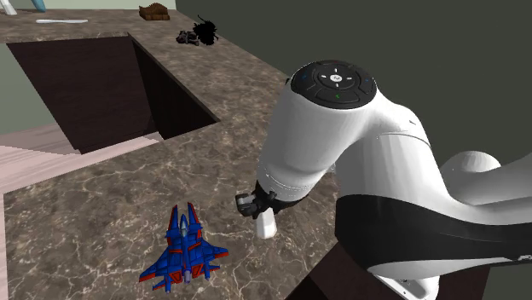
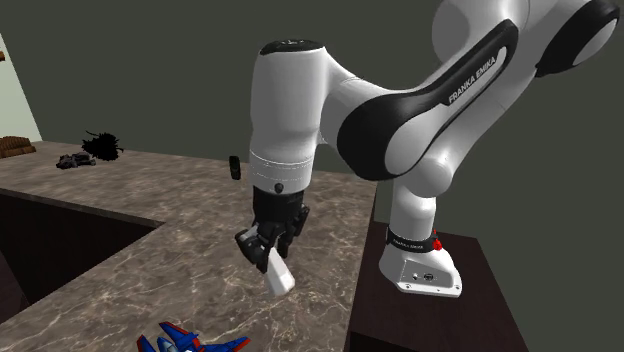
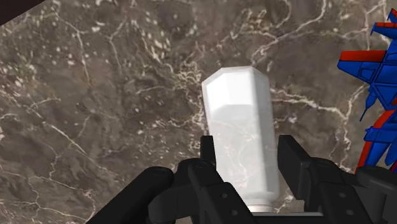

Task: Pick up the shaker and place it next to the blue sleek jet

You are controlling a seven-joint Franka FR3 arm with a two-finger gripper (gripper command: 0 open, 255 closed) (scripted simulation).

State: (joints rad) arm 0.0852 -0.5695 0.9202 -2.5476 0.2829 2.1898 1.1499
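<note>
Black two-finger gripper (image 3: pixel 248 151) pinches a tilted white faceted shaker (image 3: pixel 240 137) over the brown marble counter (image 1: pixel 85 213), near a blue-and-red toy jet (image 1: pixel 183 249).

You have one shaker (image 3: pixel 242 127) and one blue-and-red jet (image 1: pixel 183 247) on one marble counter (image 1: pixel 85 213). At its far end, see small items, including one brown block (image 1: pixel 154 12), one black bushy thing (image 1: pixel 205 31) and one dark lump (image 1: pixel 186 37). The counter has one rectangular recess (image 1: pixel 94 94). One arm (image 2: pixel 400 120) carries one gripper (image 2: pixel 268 250).
</note>
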